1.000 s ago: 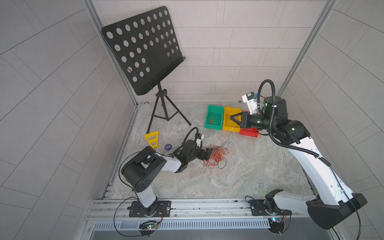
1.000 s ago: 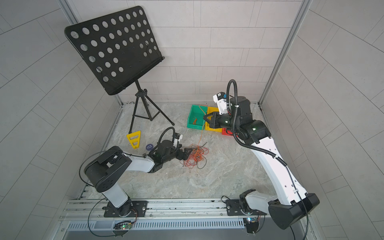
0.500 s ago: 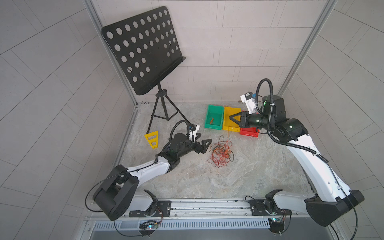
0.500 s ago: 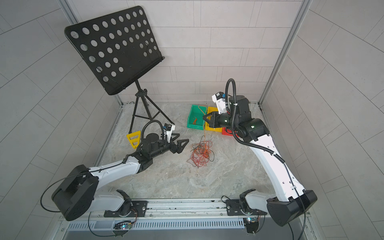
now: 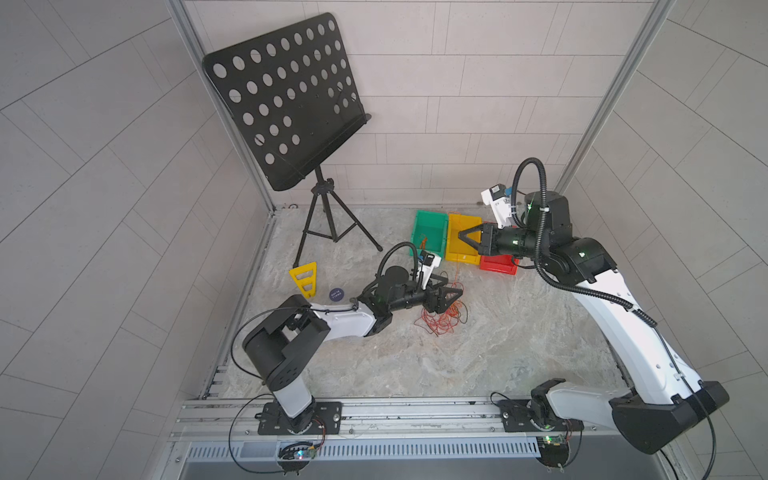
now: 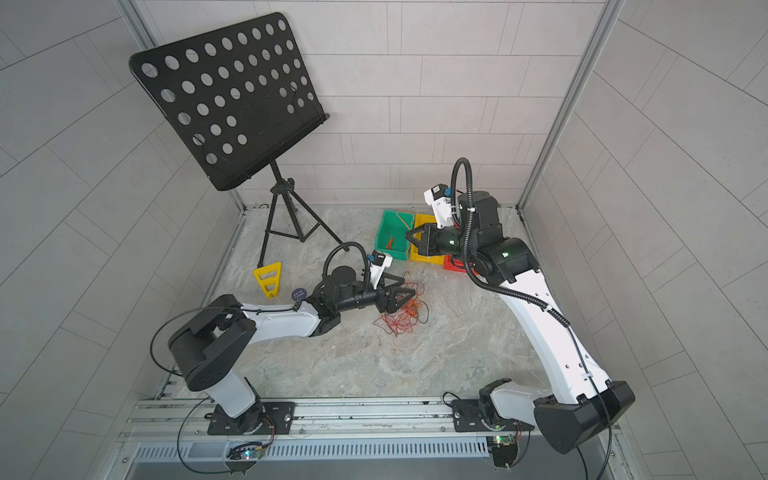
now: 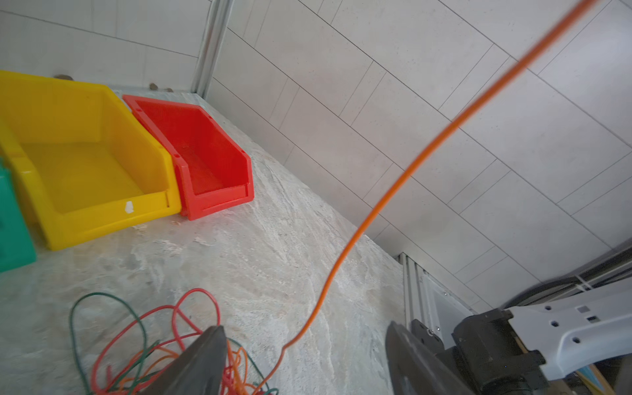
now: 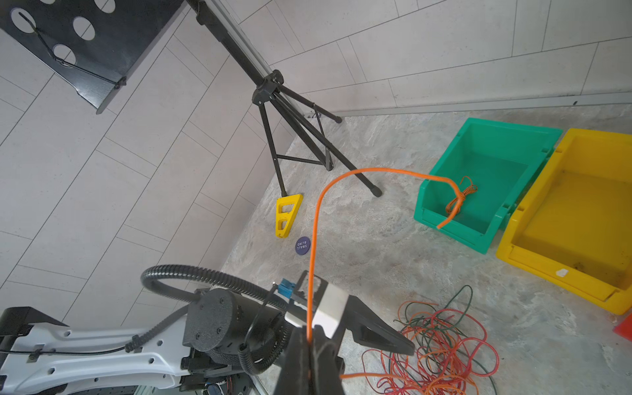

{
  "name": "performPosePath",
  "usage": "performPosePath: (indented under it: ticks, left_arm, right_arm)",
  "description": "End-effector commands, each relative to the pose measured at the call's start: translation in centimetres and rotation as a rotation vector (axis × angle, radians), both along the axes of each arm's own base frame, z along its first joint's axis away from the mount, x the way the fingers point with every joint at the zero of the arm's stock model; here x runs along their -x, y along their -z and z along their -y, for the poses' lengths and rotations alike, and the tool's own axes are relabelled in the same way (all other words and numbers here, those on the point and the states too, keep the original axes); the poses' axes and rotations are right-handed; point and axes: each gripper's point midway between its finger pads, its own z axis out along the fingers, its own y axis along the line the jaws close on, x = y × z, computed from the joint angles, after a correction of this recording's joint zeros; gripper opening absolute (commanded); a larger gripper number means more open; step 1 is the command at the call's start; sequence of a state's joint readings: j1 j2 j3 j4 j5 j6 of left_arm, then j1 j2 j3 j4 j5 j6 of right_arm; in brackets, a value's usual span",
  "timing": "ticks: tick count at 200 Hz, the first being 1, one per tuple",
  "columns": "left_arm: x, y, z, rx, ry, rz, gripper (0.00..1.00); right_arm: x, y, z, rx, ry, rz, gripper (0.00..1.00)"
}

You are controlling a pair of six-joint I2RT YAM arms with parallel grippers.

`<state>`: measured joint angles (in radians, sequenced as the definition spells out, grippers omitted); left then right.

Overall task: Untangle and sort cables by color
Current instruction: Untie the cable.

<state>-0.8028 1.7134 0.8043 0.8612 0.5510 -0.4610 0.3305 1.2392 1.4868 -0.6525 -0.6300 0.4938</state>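
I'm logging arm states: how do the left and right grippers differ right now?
The left gripper has its fingers apart; the right gripper has them shut. The left gripper holds nothing; the right gripper pinches an orange cable. The left gripper sits low beside the tangle; the right gripper is higher up, looking down on it. Both have black fingers.

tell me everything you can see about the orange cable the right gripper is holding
The orange cable is a thin, smooth, flexible wire. The shut right gripper pinches it partway along. Beyond the pinch it arcs over, with its free end in front of the green bin. The other side runs down into the tangled cables.
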Motion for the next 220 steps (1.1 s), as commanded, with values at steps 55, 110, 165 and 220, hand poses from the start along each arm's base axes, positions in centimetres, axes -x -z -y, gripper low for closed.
performPosePath:
  ticks: [55,110,165,220]
  left_arm:
    - [-0.2,-2.5,-0.1,0.090,-0.016,0.048,0.03]
    - [-0.9,-3.9,-4.3,0.101,-0.118,0.048,0.00]
    - [-1.4,-5.0,-6.5,0.088,-0.159,0.050,0.00]
    - [-1.4,-5.4,-6.6,0.087,-0.163,0.053,0.00]
  right_arm:
    - [-0.1,1.2,1.6,0.002,0.028,-0.019,0.00]
    - [-1.5,8.1,6.2,0.166,0.159,-0.146,0.46]
    - [0.6,15.9,6.0,0.116,0.164,-0.244,0.55]
    - [1.7,22.4,0.8,0.051,0.037,-0.415,0.57]
